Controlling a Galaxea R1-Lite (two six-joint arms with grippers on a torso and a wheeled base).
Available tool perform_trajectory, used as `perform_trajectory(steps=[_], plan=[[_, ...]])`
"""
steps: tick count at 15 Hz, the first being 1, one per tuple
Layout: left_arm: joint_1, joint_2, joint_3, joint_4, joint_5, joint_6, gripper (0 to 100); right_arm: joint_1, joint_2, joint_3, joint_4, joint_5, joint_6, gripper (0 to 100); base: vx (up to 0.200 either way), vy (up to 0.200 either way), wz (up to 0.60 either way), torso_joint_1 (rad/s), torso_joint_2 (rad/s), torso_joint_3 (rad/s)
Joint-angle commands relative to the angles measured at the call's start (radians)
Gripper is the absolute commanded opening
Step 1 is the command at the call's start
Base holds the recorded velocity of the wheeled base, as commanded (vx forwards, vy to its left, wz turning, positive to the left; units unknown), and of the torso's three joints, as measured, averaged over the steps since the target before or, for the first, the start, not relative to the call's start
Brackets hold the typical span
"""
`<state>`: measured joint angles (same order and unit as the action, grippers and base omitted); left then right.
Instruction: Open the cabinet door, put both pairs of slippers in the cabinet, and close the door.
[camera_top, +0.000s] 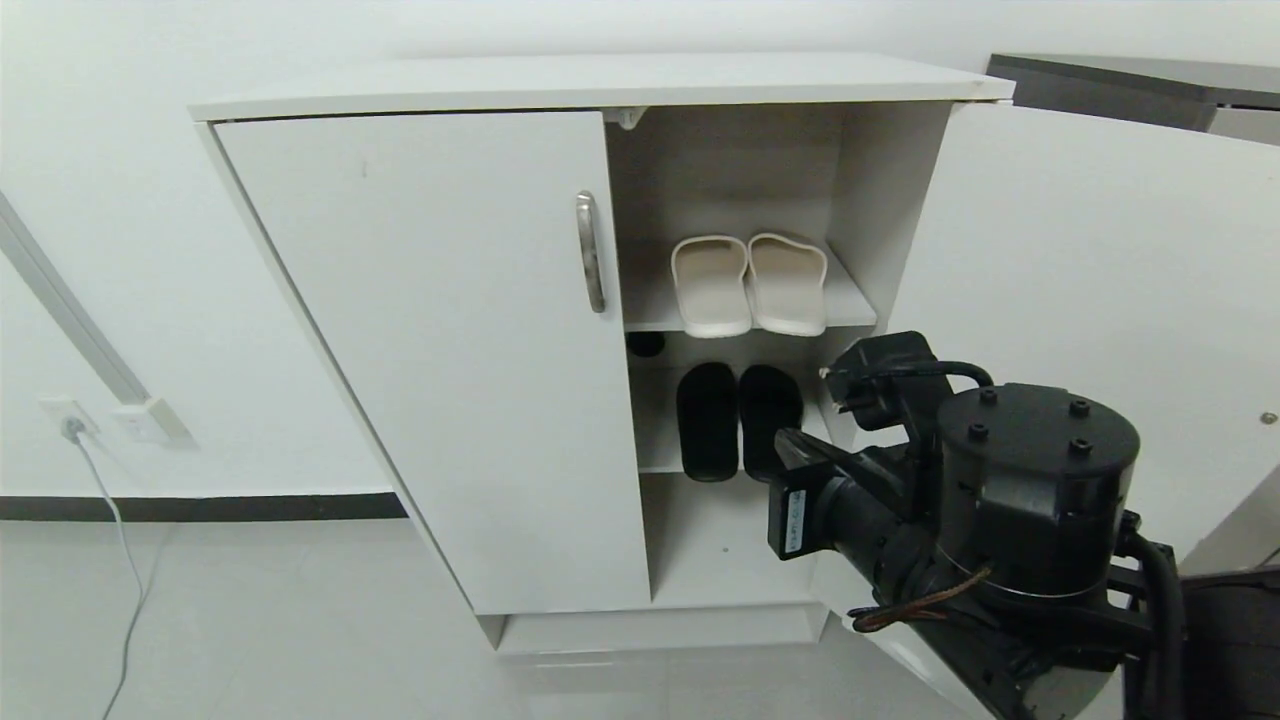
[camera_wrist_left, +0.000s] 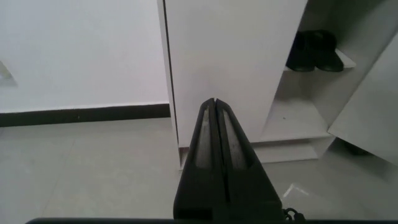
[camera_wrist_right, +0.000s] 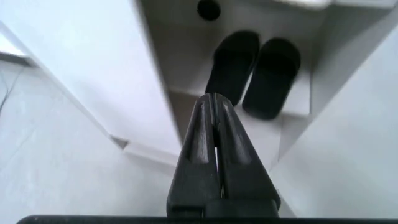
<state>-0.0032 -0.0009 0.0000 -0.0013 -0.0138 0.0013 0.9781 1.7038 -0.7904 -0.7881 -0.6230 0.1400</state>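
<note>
Head view: white cabinet (camera_top: 600, 85) stands against the wall. Its left door (camera_top: 430, 350) is shut and carries a metal bar handle (camera_top: 590, 250). The right door (camera_top: 1080, 300) is swung wide to the right. Cream slippers (camera_top: 748, 285) sit side by side on the upper shelf, matte black slippers (camera_top: 738, 420) on the shelf below.

Left wrist view: left gripper (camera_wrist_left: 214, 124) has its fingers pressed together, empty, above the floor near the shut door.

Right wrist view: right gripper (camera_wrist_right: 215, 118) is closed, empty, near the open compartment, with the black slippers just beyond.

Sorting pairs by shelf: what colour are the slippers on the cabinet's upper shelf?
Cream-white slip-on slippers; best in head view.
</note>
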Motion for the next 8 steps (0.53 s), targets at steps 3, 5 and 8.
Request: perform_trajectory(steps=[3,5,8], plan=[[0.000,0.001,0.000,0.000,0.000,0.000,0,-0.016,0.017,0.000,-0.002,0.000,0.004,0,-0.200,0.000,0.00,0.001,0.00,0.004],[0.000,0.001,0.000,0.000,0.000,0.000,0,-0.018,0.019,0.000,-0.002,0.002,0.006,0,-0.200,0.000,0.00,0.002,0.00,0.000],[0.000,0.001,0.000,0.000,0.000,-0.001,0,-0.042,0.036,0.002,-0.002,0.002,0.009,0,-0.133,0.000,0.00,0.000,0.01,-0.002]])
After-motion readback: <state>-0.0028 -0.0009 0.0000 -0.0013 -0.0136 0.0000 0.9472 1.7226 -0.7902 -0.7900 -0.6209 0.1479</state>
